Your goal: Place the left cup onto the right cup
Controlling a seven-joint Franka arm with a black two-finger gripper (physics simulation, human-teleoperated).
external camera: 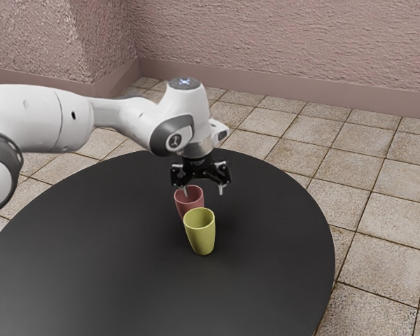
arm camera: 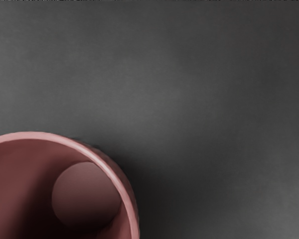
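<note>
A dull red cup point(external camera: 188, 201) stands upright on the round black table point(external camera: 91, 259). Just in front of it stands a yellow-green cup point(external camera: 199, 231), upright too and touching or nearly touching the red one. My gripper point(external camera: 203, 187) hovers just above the red cup's rim, open, with its black fingers spread wide and nothing between them. The wrist view looks straight down into the red cup point(arm camera: 65, 189), whose round inner floor shows, with bare black table surface point(arm camera: 199, 89) around it.
The table's edge curves round at the exterior view's right, with a tiled floor point(external camera: 378, 175) beyond. A rough pink wall point(external camera: 301, 35) runs along the back. My white arm point(external camera: 70, 122) reaches in from the exterior view's left.
</note>
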